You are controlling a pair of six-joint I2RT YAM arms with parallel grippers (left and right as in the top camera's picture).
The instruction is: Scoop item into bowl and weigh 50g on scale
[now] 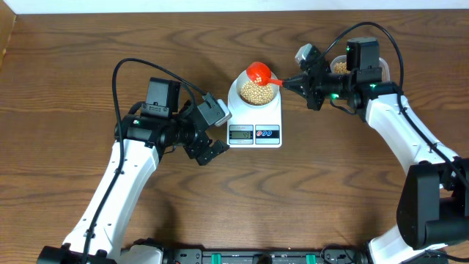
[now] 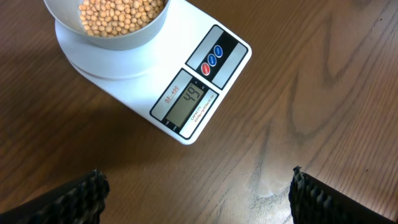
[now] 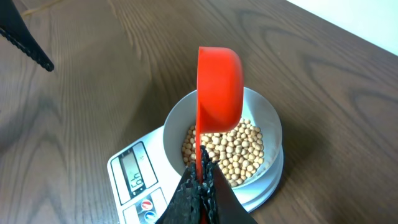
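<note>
Beans (image 1: 258, 91) in bowl (image 1: 237, 92) on scale (image 1: 277, 114) mid-bench (image 1: 73, 44); display (image 2: 193, 94) at 49. Right hand (image 1: 288, 82), at 2 o'clock of bowl, clamped on red scoop (image 1: 258, 72), tipped over rim. Left hand (image 1: 212, 152), at 7 o'clock of scale, spread wide, empty.

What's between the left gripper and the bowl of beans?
Only the front end of the scale, with its display reading 49. It lies between the open left gripper and the bowl, shown best in the left wrist view.

The bowl (image 2: 127, 41) of beans (image 2: 118, 15) sits on the scale (image 2: 149, 87), display (image 2: 188, 102) reading 49.
</note>
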